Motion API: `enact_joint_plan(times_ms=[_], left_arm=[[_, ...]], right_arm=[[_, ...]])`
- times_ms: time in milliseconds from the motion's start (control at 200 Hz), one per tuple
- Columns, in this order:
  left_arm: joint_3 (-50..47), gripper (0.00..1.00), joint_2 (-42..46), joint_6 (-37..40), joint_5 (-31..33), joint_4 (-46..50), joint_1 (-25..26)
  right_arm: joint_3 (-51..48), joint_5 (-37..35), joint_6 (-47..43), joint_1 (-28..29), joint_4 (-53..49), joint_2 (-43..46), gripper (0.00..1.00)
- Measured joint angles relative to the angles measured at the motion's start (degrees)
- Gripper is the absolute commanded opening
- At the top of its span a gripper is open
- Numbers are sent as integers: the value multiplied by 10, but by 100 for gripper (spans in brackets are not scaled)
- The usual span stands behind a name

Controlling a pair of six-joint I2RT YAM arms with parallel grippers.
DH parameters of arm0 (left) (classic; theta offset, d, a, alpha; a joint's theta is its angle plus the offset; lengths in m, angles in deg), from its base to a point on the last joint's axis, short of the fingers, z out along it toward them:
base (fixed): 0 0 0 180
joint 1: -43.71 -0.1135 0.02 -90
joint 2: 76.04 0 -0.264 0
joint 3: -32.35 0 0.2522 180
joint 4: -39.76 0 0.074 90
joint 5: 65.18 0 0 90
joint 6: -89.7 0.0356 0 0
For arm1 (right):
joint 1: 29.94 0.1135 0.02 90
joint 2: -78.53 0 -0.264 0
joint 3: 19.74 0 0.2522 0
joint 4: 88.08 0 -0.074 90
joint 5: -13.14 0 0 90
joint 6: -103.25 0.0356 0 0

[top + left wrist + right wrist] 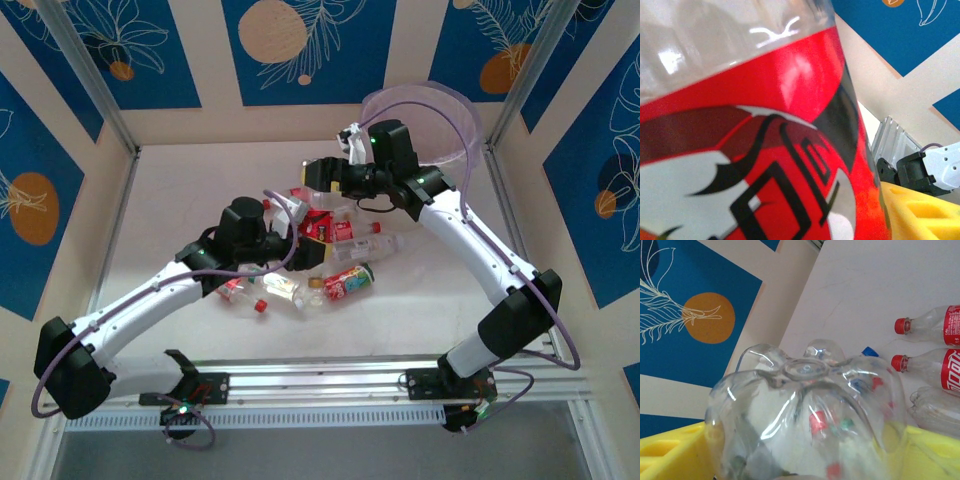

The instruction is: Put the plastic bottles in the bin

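Note:
Several plastic bottles [348,282] with red labels and red caps lie in a heap at mid-table. My left gripper [308,232] reaches over the heap from the left. In the left wrist view a red-labelled bottle [765,165] sits hard against my yellow finger [920,210], gripped. My right gripper [314,178] hangs over the heap's far side. Between its yellow fingers [670,452] sits a clear bottle [805,410], base pointing toward the camera. The bin [450,112], round and translucent with a lilac liner, stands at the back right, behind the right wrist.
More bottles [935,327] lie on the white table to the right of the held one, and a blue cap [869,351] is near them. Two bottles rest under the left forearm. Metal frame posts and the blue-patterned walls close in the table.

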Motion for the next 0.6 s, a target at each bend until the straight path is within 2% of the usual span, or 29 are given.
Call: enact_joint_plan(times_ms=[95, 220, 260, 425, 595], left_arm=[[2, 66, 0, 0, 0, 0, 0], [6, 89, -2, 1, 11, 7, 0], [8, 100, -5, 3, 12, 10, 0], [19, 100, 2, 8, 47, 17, 3], [19, 100, 64, 0, 116, 67, 3]], right_arm=[[0, 2, -1, -2, -1, 0, 68], [0, -1, -3, -3, -2, 0, 65], [0, -6, -6, -4, -2, 1, 65], [23, -34, -39, -19, -27, 1, 64], [76, -86, -96, -50, -30, 5, 62]])
